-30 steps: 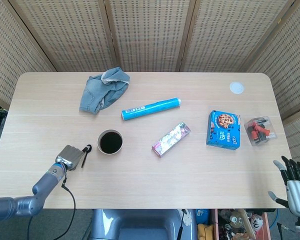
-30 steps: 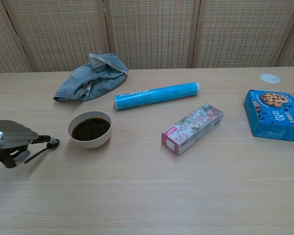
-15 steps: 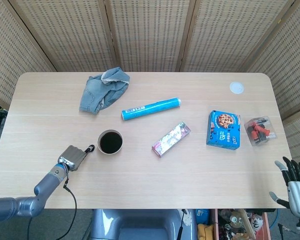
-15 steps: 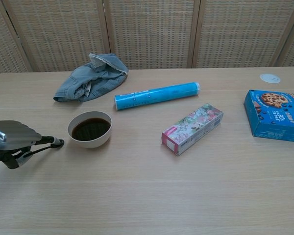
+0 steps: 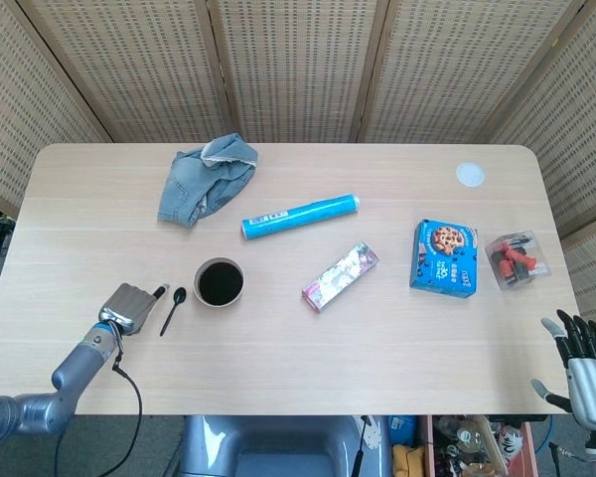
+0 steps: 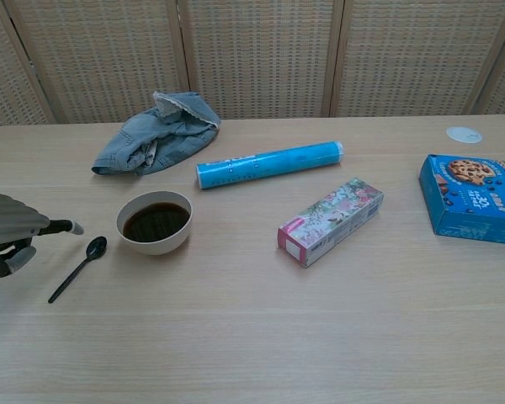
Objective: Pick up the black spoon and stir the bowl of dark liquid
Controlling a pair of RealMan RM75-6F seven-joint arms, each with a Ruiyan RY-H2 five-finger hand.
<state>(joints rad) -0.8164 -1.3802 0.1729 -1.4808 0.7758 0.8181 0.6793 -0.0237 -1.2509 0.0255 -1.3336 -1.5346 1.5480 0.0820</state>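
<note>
The black spoon [image 6: 78, 268] now lies dropped beside the bowl [image 6: 155, 222], the left hand [image 6: 10, 233] drawn back, holding nothing.

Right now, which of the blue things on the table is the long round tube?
The blue roll lying in the middle of the table, behind the bowl. The cookie box is flat and square, and the denim cloth is soft and crumpled.

The left hand [image 6: 8, 236] has a smooth, grey metallic shell with a dull sheen. Just right of it, the spoon [image 6: 78, 268] looks like black matt plastic, lying on the pale wood-grain table [image 6: 252, 337]. Further right, the bowl [image 6: 155, 223] is smooth and off-white, its liquid glossy. Beyond lies rumpled denim cloth [image 6: 156, 133].
</note>
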